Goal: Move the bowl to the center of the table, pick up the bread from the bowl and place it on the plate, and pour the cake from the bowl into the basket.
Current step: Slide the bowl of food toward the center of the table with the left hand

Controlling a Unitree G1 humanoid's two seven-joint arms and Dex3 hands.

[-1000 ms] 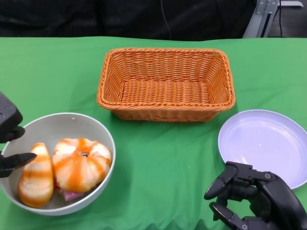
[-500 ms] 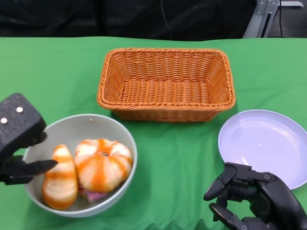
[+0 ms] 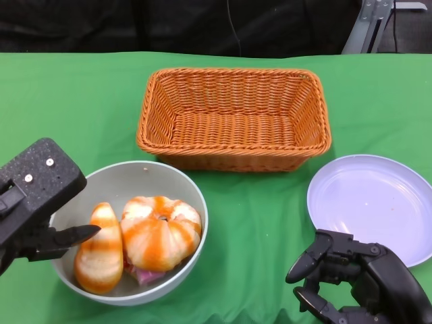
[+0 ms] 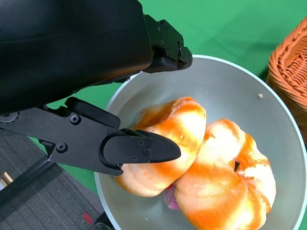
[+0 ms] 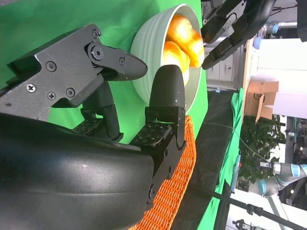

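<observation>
The bowl [image 3: 131, 233] is found at lower left of the frame, with the left hand [image 3: 34, 202] open over its left side. Centre of the surface lies to its right. The right hand [image 3: 358, 280], lower right, is empty, fingers loosely apart.

A green-covered table [image 3: 256, 229] carries a woven orange basket [image 3: 233, 118] toward its far edge, a pale plate [image 3: 371, 202] near the right edge, and a grey bowl [image 3: 172, 185] at the front left.

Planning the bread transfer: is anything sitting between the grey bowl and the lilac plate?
Nothing visible: only bare green cloth lies between the grey bowl and the lilac plate. The orange wicker basket sits behind that path.
</observation>
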